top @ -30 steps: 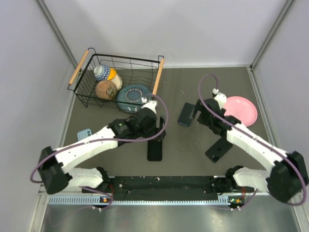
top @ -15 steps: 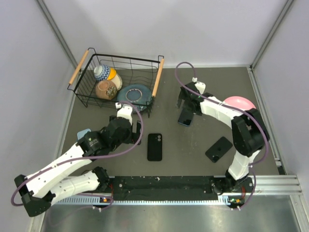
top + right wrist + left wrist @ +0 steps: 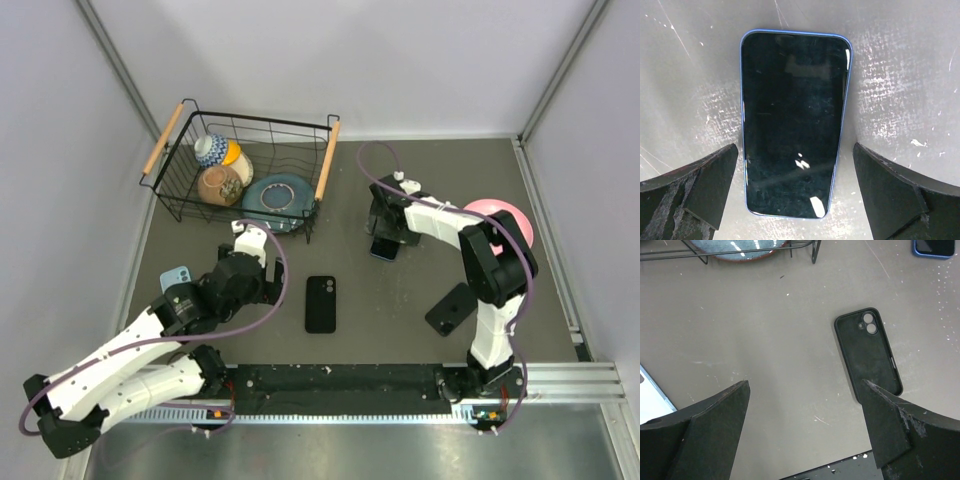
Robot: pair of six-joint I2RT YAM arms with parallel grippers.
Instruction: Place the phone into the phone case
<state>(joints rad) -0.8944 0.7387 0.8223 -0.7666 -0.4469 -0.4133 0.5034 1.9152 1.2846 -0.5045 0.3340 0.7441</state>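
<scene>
An empty black phone case (image 3: pixel 320 303) lies open side up in the middle of the table; the left wrist view shows it (image 3: pixel 868 350) to the right of my fingers. A blue-edged phone (image 3: pixel 383 248) lies screen up to the right of the basket. My right gripper (image 3: pixel 386 226) is open and hovers right over it, with a finger on each long side of the phone (image 3: pixel 794 122), not touching. My left gripper (image 3: pixel 264 284) is open and empty, left of the case, above bare table (image 3: pixel 805 385).
A wire basket (image 3: pixel 172 133) with bowls stands at the back left, a teal plate (image 3: pixel 277 196) inside its right end. A pink plate (image 3: pixel 499 224) sits at the right. A second black phone (image 3: pixel 452 308) lies front right. A light blue phone-like slab (image 3: pixel 174 277) lies at the left.
My left gripper has drawn back to the left, off the black case. My right gripper has come down to the blue phone and settled over it.
</scene>
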